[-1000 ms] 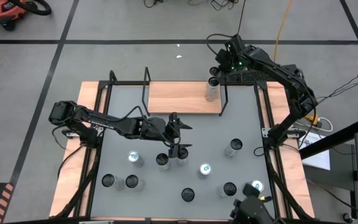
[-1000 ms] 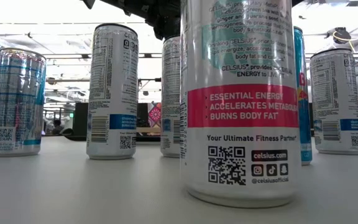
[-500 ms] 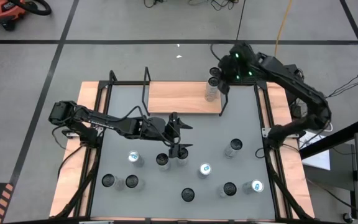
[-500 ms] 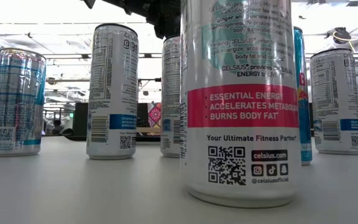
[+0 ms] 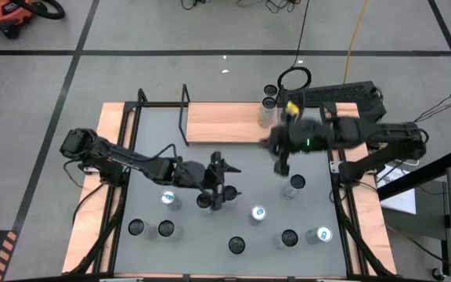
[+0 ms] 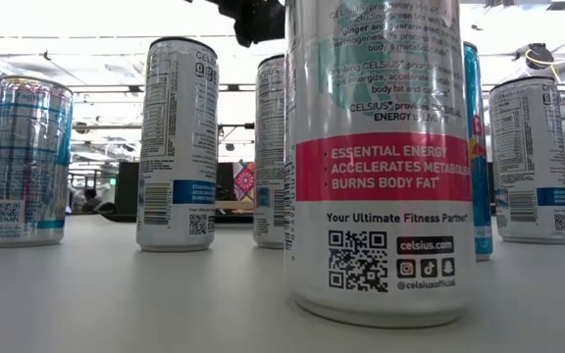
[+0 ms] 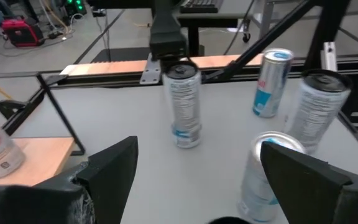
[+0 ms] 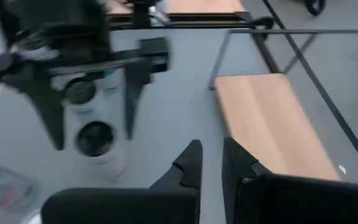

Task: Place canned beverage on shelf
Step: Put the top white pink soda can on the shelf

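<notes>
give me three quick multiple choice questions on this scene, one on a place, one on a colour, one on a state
1. The left gripper hangs over:
A) standing cans on the grey tabletop
B) bare floor
C) a keyboard

2. Band on the nearest tall white can, low view:
A) green
B) pink
C) yellow

3. The right gripper is:
A) wide open
B) shut on a can
C) shut, empty

1 A: the high view shows it above the cans.
2 B: the pink band bears white lettering.
3 C: its fingers are close together with nothing between.
</notes>
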Controlling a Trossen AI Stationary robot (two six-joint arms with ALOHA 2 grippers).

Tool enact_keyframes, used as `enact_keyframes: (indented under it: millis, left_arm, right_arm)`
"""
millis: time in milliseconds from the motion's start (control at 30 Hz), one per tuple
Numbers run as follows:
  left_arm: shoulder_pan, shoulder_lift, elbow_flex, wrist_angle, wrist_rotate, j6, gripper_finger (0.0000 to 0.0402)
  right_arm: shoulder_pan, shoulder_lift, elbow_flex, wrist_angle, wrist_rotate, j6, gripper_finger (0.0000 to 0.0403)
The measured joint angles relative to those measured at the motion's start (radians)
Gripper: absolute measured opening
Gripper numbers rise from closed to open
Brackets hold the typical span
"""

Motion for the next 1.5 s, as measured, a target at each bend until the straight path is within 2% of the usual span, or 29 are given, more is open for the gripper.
enact_keyframes:
  millis: [200, 400, 533, 700, 800, 1033, 1233, 1500]
  left_arm:
    - [-0.042, 0.000, 0.000, -0.004, -0.014, 0.004, 0.0338]
    - [-0.075, 0.000, 0.000, -0.011, -0.019, 0.000, 0.0338]
    - [-0.091, 0.000, 0.000, -0.031, -0.022, -0.019, 0.0338]
    - [-0.119, 0.001, 0.000, -0.053, -0.033, -0.046, 0.0338]
    - [-0.141, 0.001, 0.000, -0.049, -0.040, -0.064, 0.0338]
    - [-0.189, 0.001, 0.000, -0.041, -0.118, -0.088, 0.0338]
    - [-0.209, 0.001, 0.000, -0.057, -0.191, -0.141, 0.0338]
    - [-0.218, 0.000, 0.000, -0.123, -0.231, -0.202, 0.0338]
  right_arm:
    - [0.227, 0.120, 0.000, 0.096, 0.175, 0.040, 0.0000]
    - [0.352, 0.297, 0.000, 0.178, 0.285, 0.062, 0.0000]
    - [0.388, 0.388, 0.000, 0.229, 0.284, 0.098, 0.0000]
    - [0.428, 0.434, 0.000, 0.292, 0.304, 0.148, 0.0000]
    - [0.455, 0.443, 0.000, 0.328, 0.322, 0.153, 0.0000]
    - [0.518, 0.447, 0.000, 0.329, 0.459, 0.156, 0.0000]
    - [0.531, 0.447, 0.000, 0.329, 0.464, 0.156, 0.0000]
    - [0.530, 0.476, 0.000, 0.338, 0.469, 0.163, 0.0000]
